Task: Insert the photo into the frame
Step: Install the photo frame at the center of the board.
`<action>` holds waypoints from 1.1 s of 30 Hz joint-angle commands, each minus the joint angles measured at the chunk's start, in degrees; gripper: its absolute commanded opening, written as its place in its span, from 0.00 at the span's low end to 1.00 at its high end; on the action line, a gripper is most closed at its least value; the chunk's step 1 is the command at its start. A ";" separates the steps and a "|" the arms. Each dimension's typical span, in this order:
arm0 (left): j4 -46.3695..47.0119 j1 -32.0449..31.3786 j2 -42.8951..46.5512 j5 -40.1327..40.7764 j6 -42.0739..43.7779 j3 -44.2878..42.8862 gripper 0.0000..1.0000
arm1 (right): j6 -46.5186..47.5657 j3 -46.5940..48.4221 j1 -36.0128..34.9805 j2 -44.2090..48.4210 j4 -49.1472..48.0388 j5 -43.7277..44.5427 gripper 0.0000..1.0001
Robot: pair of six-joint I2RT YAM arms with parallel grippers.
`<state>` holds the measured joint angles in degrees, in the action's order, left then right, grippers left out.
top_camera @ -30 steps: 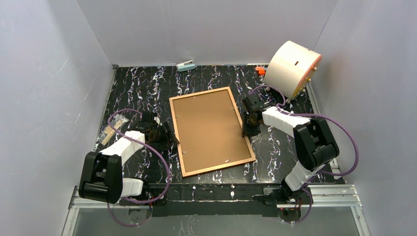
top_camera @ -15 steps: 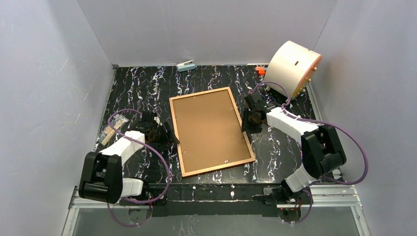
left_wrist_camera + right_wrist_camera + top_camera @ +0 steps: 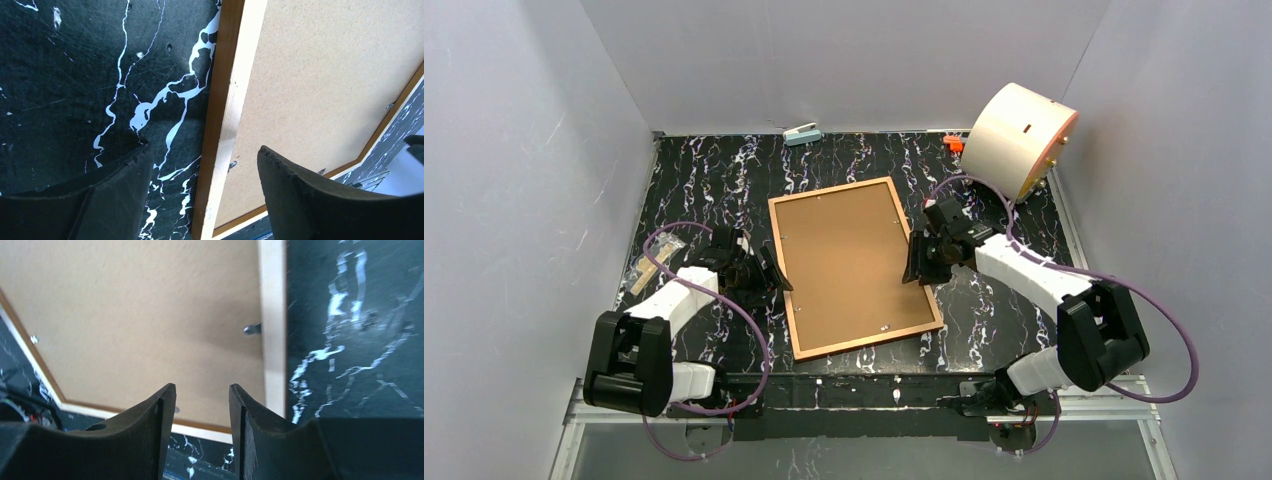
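Frame [image 3: 225,125] flat on tabletop [image 3: 704,170], long axis near-to-far. Left pincer [image 3: 200,200] wide open astride its left long side, empty. Right pincer [image 3: 202,425] part-open just inside right side, empty.

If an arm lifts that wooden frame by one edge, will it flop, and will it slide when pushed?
The frame probably stays stiff: straight wood rails around a flat board. Thin, so likely light. Lying flat on the smooth table, it should slide rather than tip.

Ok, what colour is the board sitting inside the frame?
The board is plain light brown, inside the orange-brown frame; clearest in the top external view.
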<state>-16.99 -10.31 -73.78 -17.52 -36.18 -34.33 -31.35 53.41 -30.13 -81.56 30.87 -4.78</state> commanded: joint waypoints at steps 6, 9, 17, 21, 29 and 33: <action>-3.72 -0.24 4.16 -1.19 -1.70 2.25 0.80 | -2.75 -4.27 -5.83 -0.24 -7.03 -8.59 0.52; -4.41 -0.30 5.86 -1.11 -2.63 3.65 0.82 | -3.10 -4.49 -6.96 -1.28 -7.85 -9.28 0.52; -3.54 -3.43 7.28 0.17 -5.60 5.79 0.69 | -4.45 -4.96 -7.92 -1.16 -9.17 -10.03 0.52; -1.88 -4.74 6.43 0.28 -6.56 6.11 0.57 | -5.09 -5.16 -7.94 -1.06 -9.25 -10.47 0.51; 0.33 -4.90 0.83 2.11 -5.21 2.73 0.39 | -6.56 -6.25 -7.93 -0.03 -10.00 -11.84 0.50; 0.82 -4.91 -1.50 3.46 -4.39 0.97 0.31 | -7.21 -6.69 -7.94 0.00 -10.67 -12.47 0.49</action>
<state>-16.25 -14.94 -73.36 -17.19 -42.19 -31.35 -37.45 47.37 -37.69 -83.18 21.85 -15.66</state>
